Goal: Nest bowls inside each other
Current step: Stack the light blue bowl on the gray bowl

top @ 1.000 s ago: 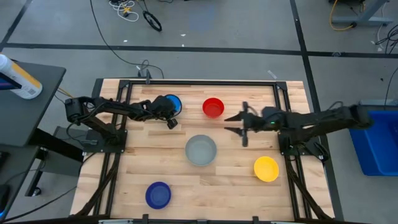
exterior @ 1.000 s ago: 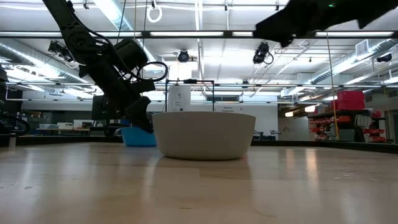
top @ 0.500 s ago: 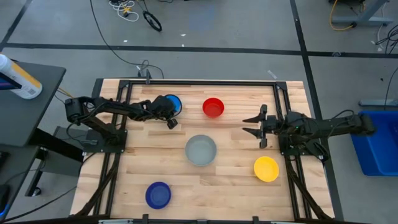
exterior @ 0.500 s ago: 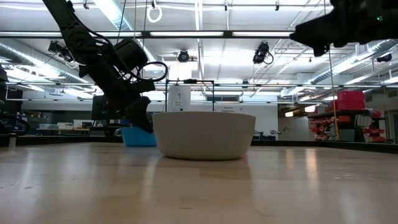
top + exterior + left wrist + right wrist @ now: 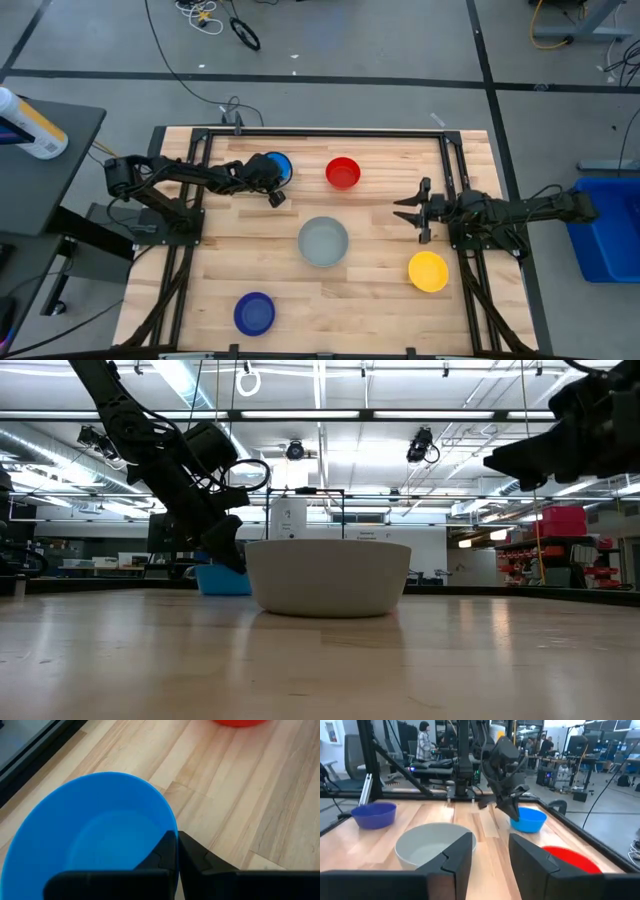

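Note:
Five bowls stand on the wooden table: light blue (image 5: pixel 279 164) at the far left, red (image 5: pixel 342 172) beside it, grey (image 5: pixel 323 241) in the middle, yellow (image 5: pixel 428 271) at the near right, dark blue (image 5: pixel 254 313) at the near left. My left gripper (image 5: pixel 272 188) is shut on the light blue bowl (image 5: pixel 95 835). My right gripper (image 5: pixel 408 211) hangs open above the table at the right, pointing level toward the left, between the red and yellow bowls and touching nothing. In the right wrist view its fingers frame bare wood. My left gripper pinches the light blue bowl's rim (image 5: pixel 174 827) on its near side, one finger inside the bowl and one outside. The fingers (image 5: pixel 196 856) come slanting down from the table's left. The bowl rests on the table (image 5: pixel 220 580).
A black frame (image 5: pixel 300 132) runs along the table's far edge and sides. Bare wood lies between the grey bowl and the right gripper. A blue bin (image 5: pixel 610 225) stands beyond the right edge. People show in the room behind (image 5: pixel 425 740).
My right gripper has drawn back from beside the red bowl toward the table's right edge and has sunk lower, staying level. No bowl has moved.

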`<state>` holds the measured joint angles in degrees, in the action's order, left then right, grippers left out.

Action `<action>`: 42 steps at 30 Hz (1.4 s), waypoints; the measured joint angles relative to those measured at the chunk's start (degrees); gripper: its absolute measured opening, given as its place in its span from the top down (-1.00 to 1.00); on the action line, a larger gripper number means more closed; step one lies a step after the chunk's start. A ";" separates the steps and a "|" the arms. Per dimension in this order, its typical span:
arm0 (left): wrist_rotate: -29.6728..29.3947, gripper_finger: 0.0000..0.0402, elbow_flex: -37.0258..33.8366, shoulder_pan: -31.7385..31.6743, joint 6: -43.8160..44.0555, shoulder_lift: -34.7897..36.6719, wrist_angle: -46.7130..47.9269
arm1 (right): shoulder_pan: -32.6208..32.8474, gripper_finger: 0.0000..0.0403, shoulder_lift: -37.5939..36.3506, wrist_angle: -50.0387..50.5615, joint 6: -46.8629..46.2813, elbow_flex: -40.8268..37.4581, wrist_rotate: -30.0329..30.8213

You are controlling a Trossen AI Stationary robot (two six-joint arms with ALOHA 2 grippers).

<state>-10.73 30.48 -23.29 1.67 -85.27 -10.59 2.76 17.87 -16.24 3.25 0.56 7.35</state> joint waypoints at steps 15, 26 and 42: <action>-2.45 0.97 -0.04 3.40 -1.39 -0.07 -3.79 | 0.00 0.31 0.02 0.31 0.66 0.00 -6.55; -9.60 0.97 2.30 11.52 -2.45 0.86 -4.02 | 0.00 0.37 0.04 -0.90 3.59 0.00 -12.13; -7.83 0.97 3.48 22.37 -3.65 6.56 -8.25 | -0.09 0.51 0.05 -1.30 -3.17 0.00 4.24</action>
<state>-18.56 33.95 -0.92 -1.98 -78.72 -18.84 2.68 17.92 -17.53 0.07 0.56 11.59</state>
